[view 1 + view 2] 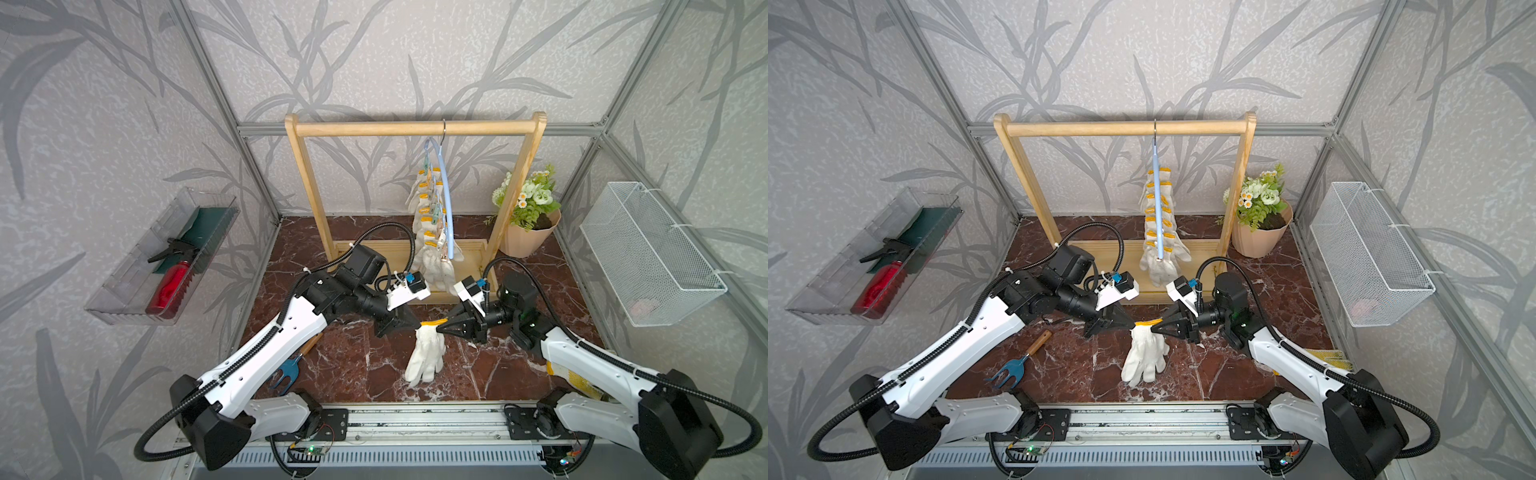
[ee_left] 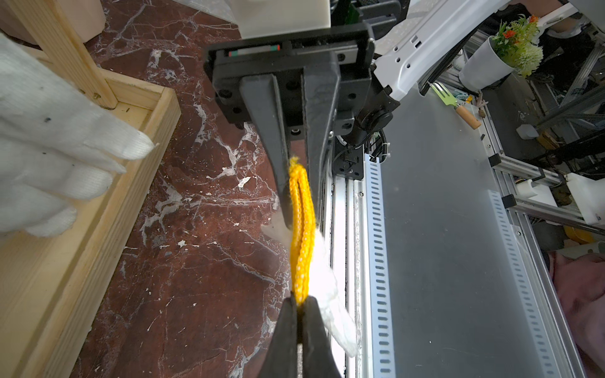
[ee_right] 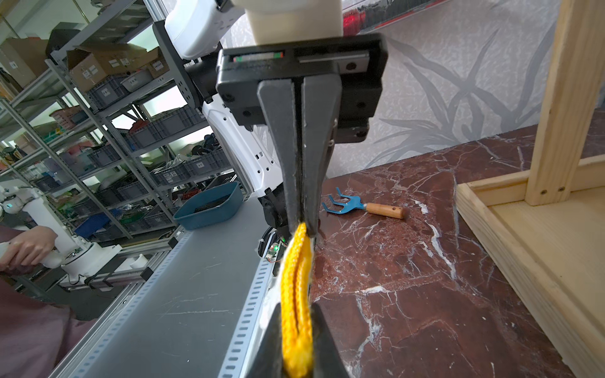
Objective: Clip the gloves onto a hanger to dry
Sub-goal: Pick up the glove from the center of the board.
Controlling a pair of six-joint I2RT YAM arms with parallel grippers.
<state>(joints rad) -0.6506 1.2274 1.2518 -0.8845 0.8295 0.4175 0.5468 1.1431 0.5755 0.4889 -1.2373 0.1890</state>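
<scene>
The left gripper (image 1: 417, 328), jaws pinched tight, holds one end of a yellow-trimmed cuff (image 1: 432, 323). Below the cuff, mid-table over the red marble table (image 1: 357, 365), hangs a soft white knitted glove (image 1: 426, 353), its long axis upright and its stubby fingers pointing down. The right gripper (image 1: 438, 329), jaws narrow, clamps the cuff's other end.

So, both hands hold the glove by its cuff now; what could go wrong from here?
1. The left hand and right hand pinch only the ends of the thin yellow cuff; the white glove may slip out while lifted.
2. The blue hanger hangs by one hook and is already crowded with clipped gloves; it may swing or twist when pushed, and clipping could fail.
</scene>
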